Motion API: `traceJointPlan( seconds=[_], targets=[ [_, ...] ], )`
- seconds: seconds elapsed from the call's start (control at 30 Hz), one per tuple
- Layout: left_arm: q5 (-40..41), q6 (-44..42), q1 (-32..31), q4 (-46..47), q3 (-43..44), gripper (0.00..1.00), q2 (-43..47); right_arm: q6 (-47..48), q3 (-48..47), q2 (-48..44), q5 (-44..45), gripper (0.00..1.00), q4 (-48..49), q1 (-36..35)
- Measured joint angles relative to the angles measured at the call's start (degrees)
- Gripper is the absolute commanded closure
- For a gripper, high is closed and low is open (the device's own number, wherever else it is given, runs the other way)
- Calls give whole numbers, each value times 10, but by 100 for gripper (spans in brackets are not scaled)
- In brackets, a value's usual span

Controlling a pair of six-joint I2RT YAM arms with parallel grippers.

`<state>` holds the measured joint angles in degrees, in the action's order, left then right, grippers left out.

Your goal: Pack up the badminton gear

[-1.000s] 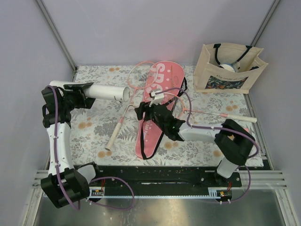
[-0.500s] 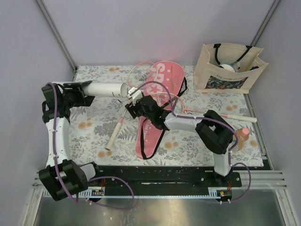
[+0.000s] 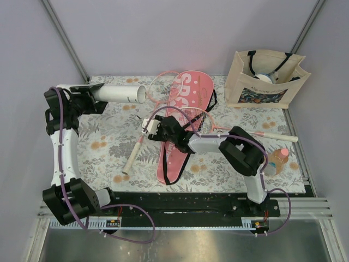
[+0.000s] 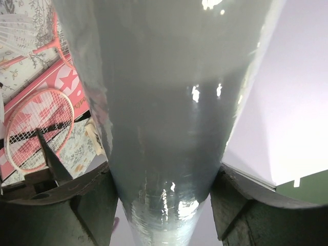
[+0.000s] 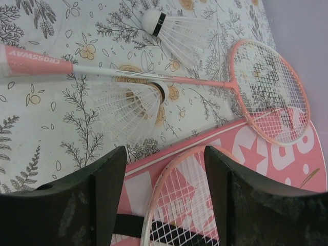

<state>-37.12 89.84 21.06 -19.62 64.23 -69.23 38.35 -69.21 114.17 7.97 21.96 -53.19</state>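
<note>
Our left claw [image 3: 97,94] was closed on the white tube [image 4: 169,118], one finger [image 4: 87,205] on each side of it. The tube lay roughly level over the back left of the bench [image 3: 103,144], its open end pointing right, towards the pink gear.

Our right arm reached leftward across the bench, and its right claw [image 3: 146,127] stood wide with nothing between the fingers [image 5: 97,200]. It hung over the left edge of the racket cover [image 3: 185,109], which lay diagonally in the middle of the bench with its lettered end towards the back.

The first racket [image 5: 271,92] had its head at the back, just left of the cover's wide end, and its shaft ran forward and left to a white handle on the floral cloth. The second racket [image 3: 199,117] rested with its head on top of the cover, directly under the open claw in the wrist view, and its handle stretched off to the right.

Two shuttlecocks were on the bench near the first racket: one [image 5: 128,105] right against the shaft, the other [image 5: 171,31] a little apart on the far side of it.

A beige tote bag [image 3: 264,82] stood upright at the back right corner, and a small peach bottle [image 3: 275,160] was near the right edge.
</note>
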Motion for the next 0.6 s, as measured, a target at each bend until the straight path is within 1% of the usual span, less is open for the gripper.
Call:
traceJointPlan(
  seconds=[0.17, 0.27, 0.47, 0.6],
  targets=[
    [-1, 0, 0, 0, 15, 59, 0, 54, -23, 45, -21, 32, 0, 0],
    [0, -1, 0, -1, 17, 59, 0, 81, -31, 61, -25, 35, 0, 0],
    [1, -2, 0, -2, 17, 60, 0, 111, -63, 81, -29, 37, 0, 0],
    [1, -3, 0, 0, 7, 59, 7, 123, -83, 95, -31, 43, 0, 0]
  ],
)
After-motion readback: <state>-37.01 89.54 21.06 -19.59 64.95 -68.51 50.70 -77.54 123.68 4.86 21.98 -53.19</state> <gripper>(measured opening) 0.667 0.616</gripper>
